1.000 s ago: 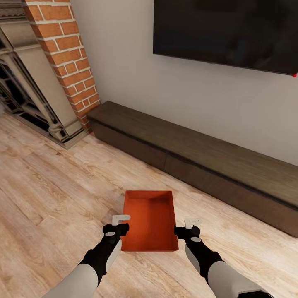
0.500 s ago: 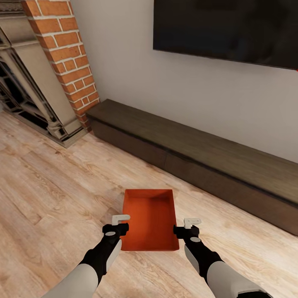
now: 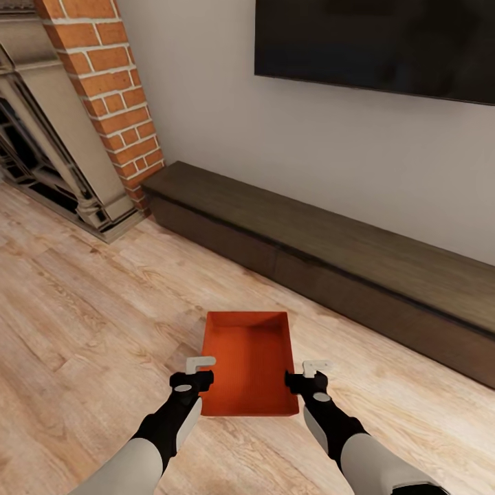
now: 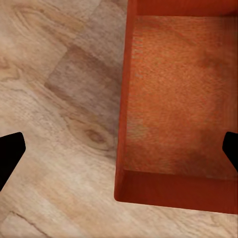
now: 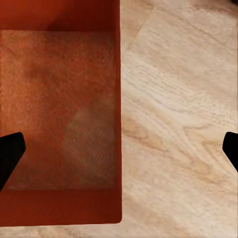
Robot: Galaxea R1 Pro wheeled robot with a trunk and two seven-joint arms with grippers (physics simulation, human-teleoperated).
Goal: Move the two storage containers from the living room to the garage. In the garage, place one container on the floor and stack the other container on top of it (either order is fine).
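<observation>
Left gripper, head view: left gripper sits low and left of centre, its jaws spread, straddling the left long wall of the container without visibly pinching it.
Right gripper, head view: right gripper sits low and right of centre, also spread, set over the right long wall.
Container, head view: one orange-red storage container, lidless and empty, lies between the two grippers in the lower middle of the frame, above the light wood floor; whether it rests on the planks or is lifted, I cannot tell.
Surroundings, head view: a low dark TV bench runs diagonally across the middle, just beyond the container; a black screen hangs upper right; a brick column and a fireplace surround stand upper left.
Left wrist view: dark fingertips show at the left and right edges, wide apart, with the container's wall and near corner between them.
Right wrist view: fingertips likewise wide apart, one over the container's textured bottom, the other over floor.
Handling: likely light, stiff plastic with smooth, tapered walls that could slip; the long walls near the rim look the best hold, one gripper on each.
In the way: the bench lies ahead; turning away looks unnecessary for lifting.
</observation>
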